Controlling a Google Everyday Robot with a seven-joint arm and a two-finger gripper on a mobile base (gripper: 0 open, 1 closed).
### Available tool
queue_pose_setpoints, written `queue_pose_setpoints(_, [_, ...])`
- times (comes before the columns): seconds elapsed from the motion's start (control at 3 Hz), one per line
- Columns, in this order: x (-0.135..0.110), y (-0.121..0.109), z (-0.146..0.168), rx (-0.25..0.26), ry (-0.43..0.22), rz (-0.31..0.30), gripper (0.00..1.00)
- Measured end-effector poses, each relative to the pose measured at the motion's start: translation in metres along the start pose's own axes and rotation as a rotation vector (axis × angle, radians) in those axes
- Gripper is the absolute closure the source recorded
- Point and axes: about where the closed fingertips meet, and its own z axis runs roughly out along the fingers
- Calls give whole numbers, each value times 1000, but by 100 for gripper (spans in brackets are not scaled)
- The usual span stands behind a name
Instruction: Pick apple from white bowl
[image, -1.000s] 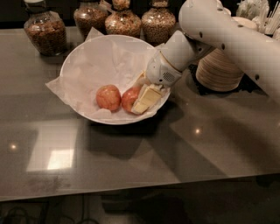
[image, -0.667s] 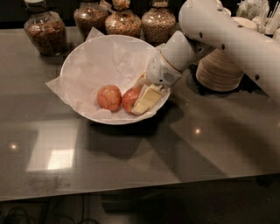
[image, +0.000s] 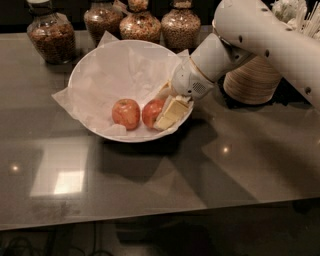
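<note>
The white bowl (image: 95, 65), wide and lined with crinkled white paper, stands on the dark table at back centre. Two apples lie in its near part. The deeper red apple (image: 151, 111) is on the right. The paler pinkish-orange apple (image: 126, 113) lies just left of it. My gripper (image: 164, 106) reaches into the bowl from the right, over its right rim, and is right at the red apple. It covers that apple's right side. The white arm (image: 260, 35) runs up to the top right.
Several glass jars of grains (image: 49, 34) stand along the table's back edge behind the bowl. A stack of tan-and-white paper bowls (image: 252, 77) stands right of the white bowl, under the arm. The glossy table (image: 150, 185) stretches forward to its front edge.
</note>
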Motion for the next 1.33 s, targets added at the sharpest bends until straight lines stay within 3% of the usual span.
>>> queue_pose_setpoints(0.67, [-53, 20, -54, 55, -187, -155, 100])
queue_pose_setpoints(1.33, [-83, 30, -100, 117, -338, -266, 100])
